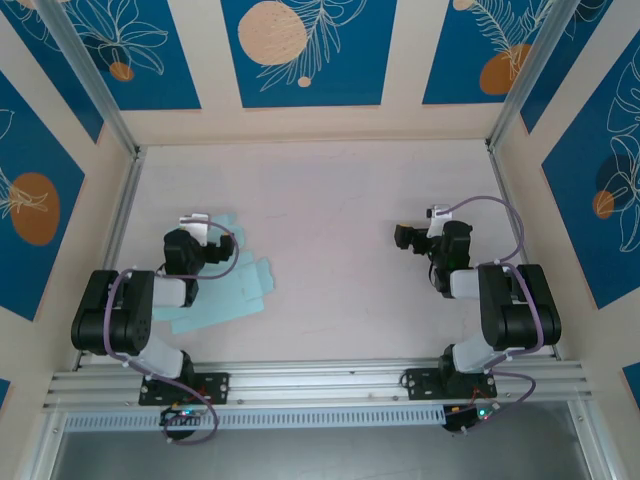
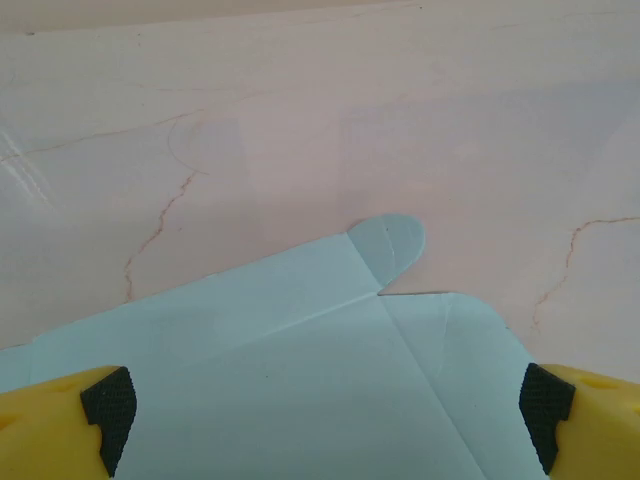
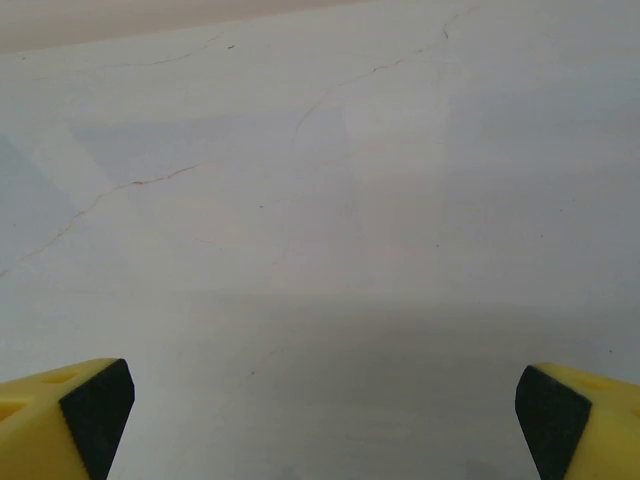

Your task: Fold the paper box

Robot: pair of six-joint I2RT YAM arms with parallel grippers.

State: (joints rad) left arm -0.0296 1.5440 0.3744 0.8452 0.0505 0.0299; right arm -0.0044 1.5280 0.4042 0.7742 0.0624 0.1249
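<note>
The paper box [image 1: 232, 288] is a flat pale-blue die-cut sheet lying on the table at the left, partly under the left arm. In the left wrist view the paper box [image 2: 300, 380] spreads flat below the jaws, with creases and a rounded tab at its far edge. My left gripper [image 2: 325, 420] hangs above it, open, yellow fingers [image 2: 70, 425] wide apart with nothing between them. In the top view the left gripper [image 1: 197, 228] sits over the sheet's far-left part. My right gripper [image 3: 320, 420] is open over bare table, and in the top view the right gripper [image 1: 408, 237] is far from the sheet.
The pale marbled table [image 1: 330, 200] is walled by beige panels with blue prints. An aluminium rail [image 1: 320, 380] runs along the near edge at the arm bases. Upright metal posts [image 1: 118, 215] stand at the left and right sides.
</note>
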